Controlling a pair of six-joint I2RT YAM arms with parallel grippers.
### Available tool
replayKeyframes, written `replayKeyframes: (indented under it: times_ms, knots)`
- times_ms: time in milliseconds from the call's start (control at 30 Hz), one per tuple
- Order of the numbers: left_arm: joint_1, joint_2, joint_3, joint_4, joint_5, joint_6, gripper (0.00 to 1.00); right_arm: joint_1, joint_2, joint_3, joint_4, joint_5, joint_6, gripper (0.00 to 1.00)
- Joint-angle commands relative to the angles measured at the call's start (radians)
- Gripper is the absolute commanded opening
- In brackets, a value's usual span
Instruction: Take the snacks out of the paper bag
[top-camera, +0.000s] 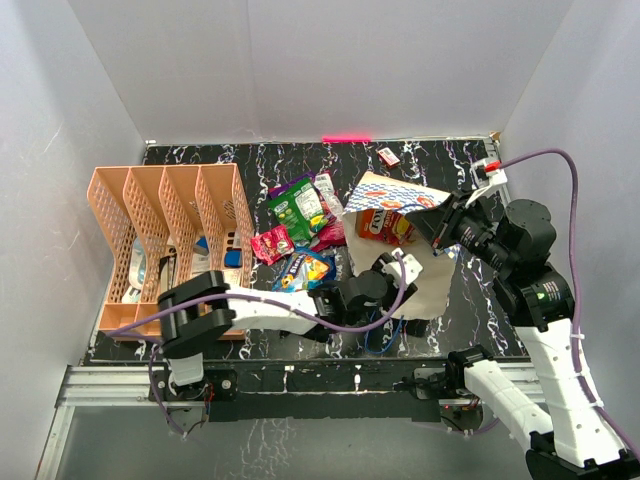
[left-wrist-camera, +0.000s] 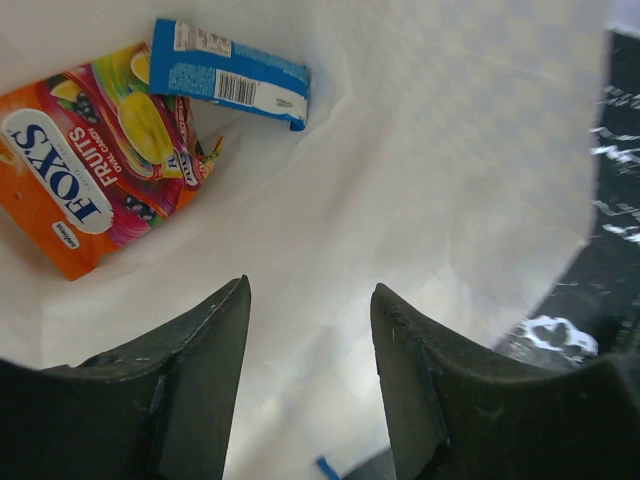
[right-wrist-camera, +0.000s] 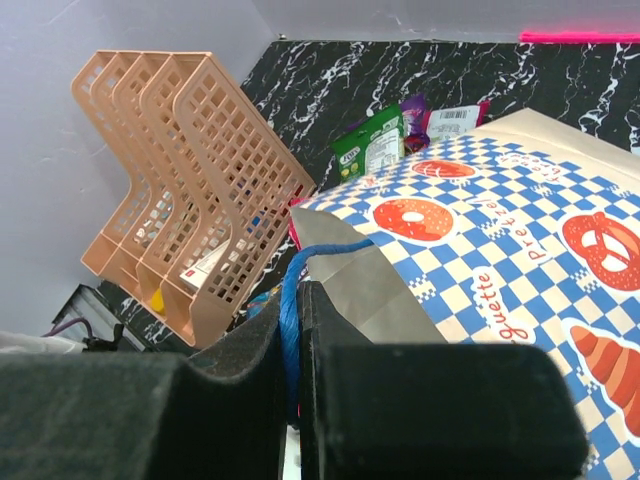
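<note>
Bag (top-camera: 395, 195) lies on its side, right gripper (right-wrist-camera: 296, 312) clamped on its cord handle, mouth open. Left gripper (left-wrist-camera: 310, 300) is inside, jaws apart, empty; reach deeper, straddle the orange packet (left-wrist-camera: 80, 180) clear of the blue packet (left-wrist-camera: 230, 75), then close

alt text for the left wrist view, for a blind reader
Inside the white paper bag, an orange Fox's Fruits packet and a blue packet lie at the far end; the left gripper's two dark fingers stand apart, holding nothing.
</note>
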Motion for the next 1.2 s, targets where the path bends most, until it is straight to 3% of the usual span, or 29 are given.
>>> replayKeyframes:
  times_ms: [0,200,633,900,1067,1167]
  knots:
    - [0.002,0.106,0.082,0.180,-0.088,0.105,0.43,0.002,0.012,0.077,0.018,-0.028,0.012,0.08]
    - [0.039,0.267,0.196,0.216,-0.144,0.130,0.37,0.001,0.022,0.128,0.012,-0.039,0.008,0.08]
    - [0.148,0.501,0.455,0.195,-0.175,0.138,0.70,0.001,0.032,0.178,-0.032,-0.036,-0.025,0.08]
    - [0.146,0.523,0.461,0.191,-0.127,0.068,0.90,0.001,0.040,0.177,-0.032,-0.039,-0.028,0.08]
    - [0.143,0.579,0.496,0.158,-0.177,0.111,0.90,0.001,0.042,0.173,-0.030,-0.045,-0.025,0.08]
    - [0.145,0.641,0.570,0.117,-0.258,0.155,0.84,0.001,0.042,0.176,-0.031,-0.047,-0.024,0.08]
